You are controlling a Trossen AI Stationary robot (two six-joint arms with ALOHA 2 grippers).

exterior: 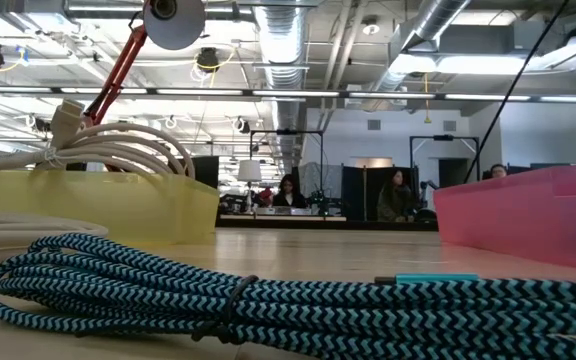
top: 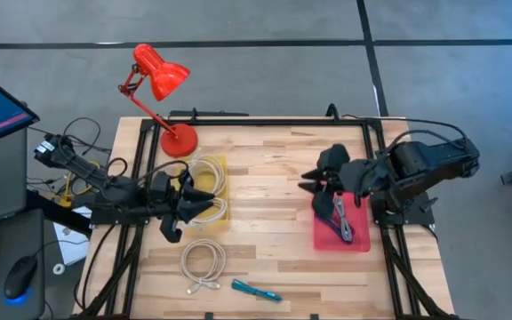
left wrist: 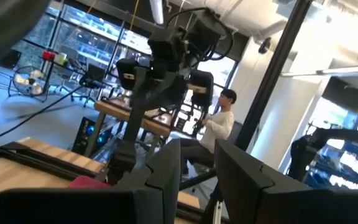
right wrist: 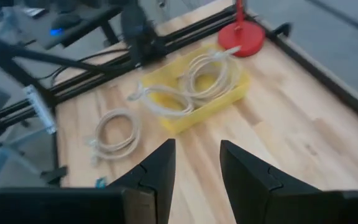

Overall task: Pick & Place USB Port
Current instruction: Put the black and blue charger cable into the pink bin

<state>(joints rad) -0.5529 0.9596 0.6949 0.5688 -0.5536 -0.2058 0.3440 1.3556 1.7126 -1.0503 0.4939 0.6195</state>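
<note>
A white coiled cable (top: 203,262) lies flat on the table near its front edge, also in the right wrist view (right wrist: 114,132). A teal braided cable (top: 256,291) lies in front of it and fills the low view's foreground (exterior: 268,300). More white cables (top: 204,178) lie in the yellow tray (top: 223,222). A light grey cable and a dark one lie in the pink tray (top: 327,240). My left gripper (top: 216,206) is open, held level over the yellow tray's near part, empty (left wrist: 197,180). My right gripper (top: 308,182) is open and empty (right wrist: 194,168), above the pink tray's far end.
A red desk lamp (top: 163,89) stands at the table's far left corner, its base (top: 178,140) beside the yellow tray. Bare wood lies between the two trays (top: 269,196). Black frame rails (top: 389,258) run along the table's sides. People sit in the room beyond (exterior: 288,190).
</note>
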